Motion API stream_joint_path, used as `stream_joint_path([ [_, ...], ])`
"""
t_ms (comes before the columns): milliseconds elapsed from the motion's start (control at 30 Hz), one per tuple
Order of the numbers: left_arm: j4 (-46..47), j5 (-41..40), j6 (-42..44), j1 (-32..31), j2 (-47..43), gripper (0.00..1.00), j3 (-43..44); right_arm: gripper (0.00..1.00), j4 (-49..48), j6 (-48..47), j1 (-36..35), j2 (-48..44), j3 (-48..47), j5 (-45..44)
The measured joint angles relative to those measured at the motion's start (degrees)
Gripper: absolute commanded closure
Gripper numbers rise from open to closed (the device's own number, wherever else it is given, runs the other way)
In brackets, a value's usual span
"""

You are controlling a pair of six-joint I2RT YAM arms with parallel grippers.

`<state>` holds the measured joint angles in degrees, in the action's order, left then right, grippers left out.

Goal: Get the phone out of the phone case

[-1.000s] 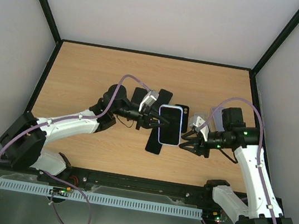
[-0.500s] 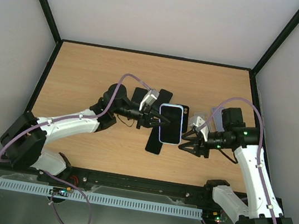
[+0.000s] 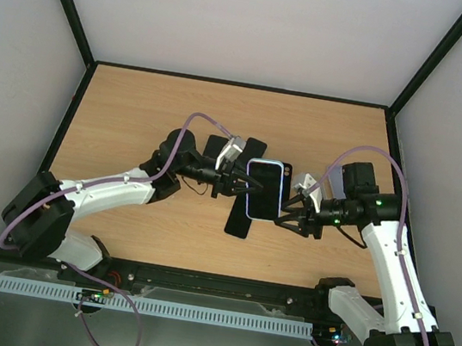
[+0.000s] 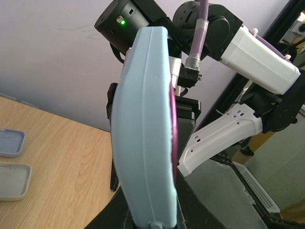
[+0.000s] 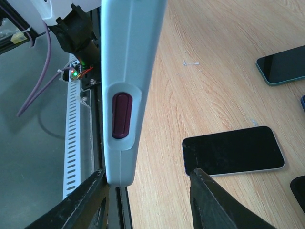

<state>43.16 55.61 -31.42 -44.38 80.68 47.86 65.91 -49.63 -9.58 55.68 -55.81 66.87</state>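
You are working the separating step: your left gripper (image 3: 236, 185) is clamping tight on one long edge of the pale blue phone case (image 5: 131, 57), holding it off the table (image 3: 135, 115) with the phone (image 3: 264, 188) seated inside, screen facing up toward the overhead camera. Your right gripper (image 3: 287, 217) is standing about half open and holding nothing. Its two fingers are straddling the case's opposite edge, with the dark red side button (image 5: 121, 116) sitting just ahead of the fingertips and daylight showing only on the right finger's side. Judging from this, the next move is calling for a grip or push that acts on the phone and not on the case wall alone, so that pulling away from the left tool peels the rim off the handset. Squeezing case and phone together would likely just lock them. Beneath the right tool, a black phone (image 5: 232, 150) is lying flat on the light wood, and a teal-edged phone (image 5: 282, 64) is resting farther out past the fingers. Off to the side of the left tool, two empty cases (image 4: 10, 141) are lying on the same surface. Plain pale walls are enclosing the table on three sides.
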Motion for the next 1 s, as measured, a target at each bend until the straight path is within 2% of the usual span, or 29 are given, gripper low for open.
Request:
stream_joint_path([
  [1000, 2.19, 2.19, -5.31, 0.26, 0.96, 0.97, 0.0, 0.57, 2.03, -8.28, -0.57, 1.38, -0.68, -0.33],
])
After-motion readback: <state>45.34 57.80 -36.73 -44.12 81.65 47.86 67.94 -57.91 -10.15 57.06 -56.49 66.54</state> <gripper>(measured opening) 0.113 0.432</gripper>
